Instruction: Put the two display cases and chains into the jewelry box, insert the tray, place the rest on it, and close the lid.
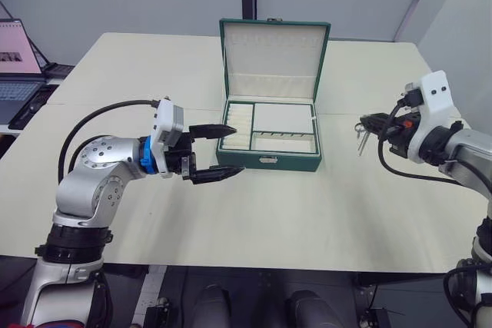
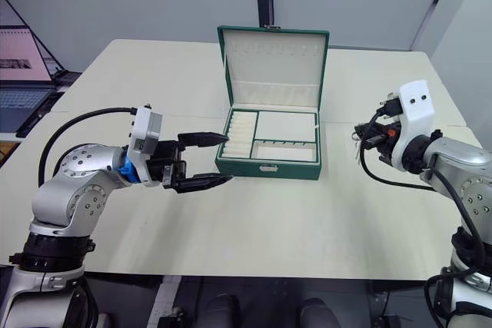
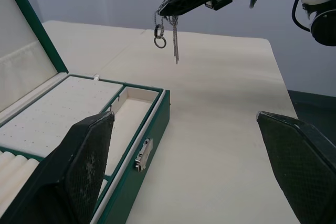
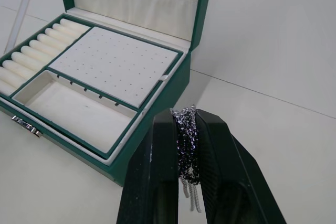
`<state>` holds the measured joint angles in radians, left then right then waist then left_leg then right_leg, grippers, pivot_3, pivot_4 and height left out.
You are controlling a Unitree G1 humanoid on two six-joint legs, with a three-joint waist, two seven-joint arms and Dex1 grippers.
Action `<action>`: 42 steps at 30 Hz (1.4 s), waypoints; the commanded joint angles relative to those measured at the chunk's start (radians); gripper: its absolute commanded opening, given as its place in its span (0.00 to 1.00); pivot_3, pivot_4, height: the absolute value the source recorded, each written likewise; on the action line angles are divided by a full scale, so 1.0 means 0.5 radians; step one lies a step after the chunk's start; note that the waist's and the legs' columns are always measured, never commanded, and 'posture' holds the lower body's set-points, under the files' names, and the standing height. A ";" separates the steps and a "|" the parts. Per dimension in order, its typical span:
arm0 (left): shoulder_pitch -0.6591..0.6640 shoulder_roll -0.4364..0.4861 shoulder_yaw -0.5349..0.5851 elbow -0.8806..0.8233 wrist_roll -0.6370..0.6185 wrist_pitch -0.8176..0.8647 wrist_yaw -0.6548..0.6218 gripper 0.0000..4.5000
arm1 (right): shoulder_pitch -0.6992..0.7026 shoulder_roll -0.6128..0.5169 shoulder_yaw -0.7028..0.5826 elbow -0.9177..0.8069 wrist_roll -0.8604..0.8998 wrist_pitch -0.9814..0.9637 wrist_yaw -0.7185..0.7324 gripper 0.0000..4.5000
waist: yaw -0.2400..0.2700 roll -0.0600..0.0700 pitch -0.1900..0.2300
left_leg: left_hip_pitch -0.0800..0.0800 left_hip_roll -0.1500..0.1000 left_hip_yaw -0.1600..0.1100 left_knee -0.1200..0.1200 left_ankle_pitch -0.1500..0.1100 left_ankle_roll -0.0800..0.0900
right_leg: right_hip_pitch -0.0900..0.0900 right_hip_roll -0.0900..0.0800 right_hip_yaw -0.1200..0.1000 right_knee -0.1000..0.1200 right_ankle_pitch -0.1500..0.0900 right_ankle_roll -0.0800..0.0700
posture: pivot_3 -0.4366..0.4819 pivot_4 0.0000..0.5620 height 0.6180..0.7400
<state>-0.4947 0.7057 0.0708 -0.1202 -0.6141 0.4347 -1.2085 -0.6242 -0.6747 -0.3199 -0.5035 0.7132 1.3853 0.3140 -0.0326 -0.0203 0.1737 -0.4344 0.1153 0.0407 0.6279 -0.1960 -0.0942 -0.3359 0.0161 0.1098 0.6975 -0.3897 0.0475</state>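
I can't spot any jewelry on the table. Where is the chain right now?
The chain hangs pinched in the right end effector, in the air above the table to the right of the open jewelry box.

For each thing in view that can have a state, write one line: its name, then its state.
jewelry box: open.
lid: raised upright.
tray: seated in the box, compartments empty.
chain: dangling above the table, pinched by the right gripper.
left gripper: open, empty, beside the box's front left corner.
laptop: open, screen lit.
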 commanded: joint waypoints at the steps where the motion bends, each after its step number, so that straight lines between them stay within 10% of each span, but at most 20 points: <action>1: -0.011 0.072 0.144 -0.010 -0.032 -0.001 0.036 1.00 | -0.130 -0.031 0.066 0.007 0.007 -0.053 0.044 0.06 | 0.000 0.000 0.000 | 0.000 0.000 0.000 0.000 0.000 0.000 | 0.000 0.000 0.000 0.000 0.000 0.000 | 0.48 0.27 1.00; 42: 0.386 0.183 0.447 -0.372 -0.163 0.114 0.346 1.00 | -0.364 0.512 0.955 0.871 -0.531 -0.830 0.503 0.06 | 0.001 0.000 0.001 | 0.000 0.003 0.018 -0.001 0.001 -0.002 | -0.012 -0.001 0.013 0.002 0.000 0.000 | 0.48 0.27 1.00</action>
<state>-0.3029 0.7797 0.2730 -0.2709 -0.6828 0.4965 -1.0366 -0.7987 -0.4201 0.1687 -0.0541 0.4531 0.9963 0.5592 -0.0320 -0.0204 0.1741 -0.4344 0.1168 0.0496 0.6274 -0.1956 -0.0950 -0.3420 0.0156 0.1165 0.6984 -0.3896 0.0475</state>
